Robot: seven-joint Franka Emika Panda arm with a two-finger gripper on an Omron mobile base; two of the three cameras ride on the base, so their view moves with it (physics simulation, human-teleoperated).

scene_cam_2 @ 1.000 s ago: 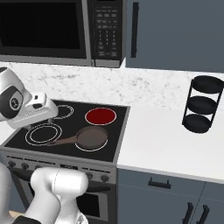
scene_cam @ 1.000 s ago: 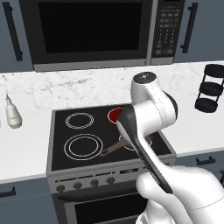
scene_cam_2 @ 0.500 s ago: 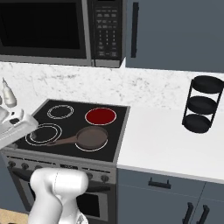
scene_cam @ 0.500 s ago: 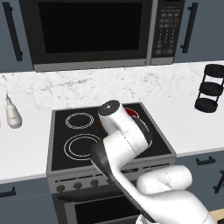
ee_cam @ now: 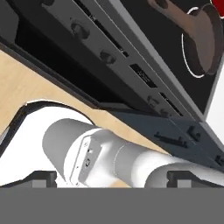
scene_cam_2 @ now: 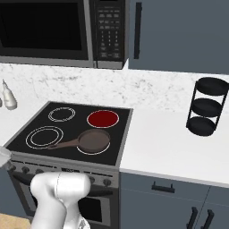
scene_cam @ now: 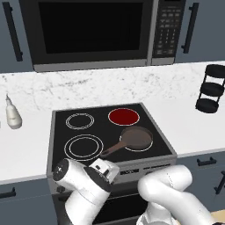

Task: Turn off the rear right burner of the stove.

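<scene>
Right, you're in the approach step: the rear right burner (scene_cam: 123, 116) glows solid red at the back right of the stove (scene_cam: 61, 118), so nothing is switched off yet. In the left base view your arm is folded low in front of the range, its wrist down at the level of the control panel. The frying pan (scene_cam: 135, 138) sits on the front right zone, just ahead of the lit burner, handle pointing toward the front left ring.

The gripper (ee_cam: 111, 179) shows in the hand view as two dark fingertips (ee_cam: 41, 178) low in the picture, set far apart, so the claw reads as spread wide and holding nothing. That view tilts down along the front of the stove, so you get the row of knobs (ee_cam: 108, 57) close up, with the pan above them.

What the next move calls for, as I judge it: pick the knob that governs the rear right zone, bring the fingers square to it and close on it before turning. Which knob that is, I cannot tell from here.

The right base view gives you the knob row (scene_cam_2: 106, 181) from in front, below the cooktop's edge, plus the black tiered stand (scene_cam_2: 206, 107) on the counter, well apart. The left base view hides most knobs behind your arm, but it shows the white bottle (scene_cam: 12, 113) left of the stove.
</scene>
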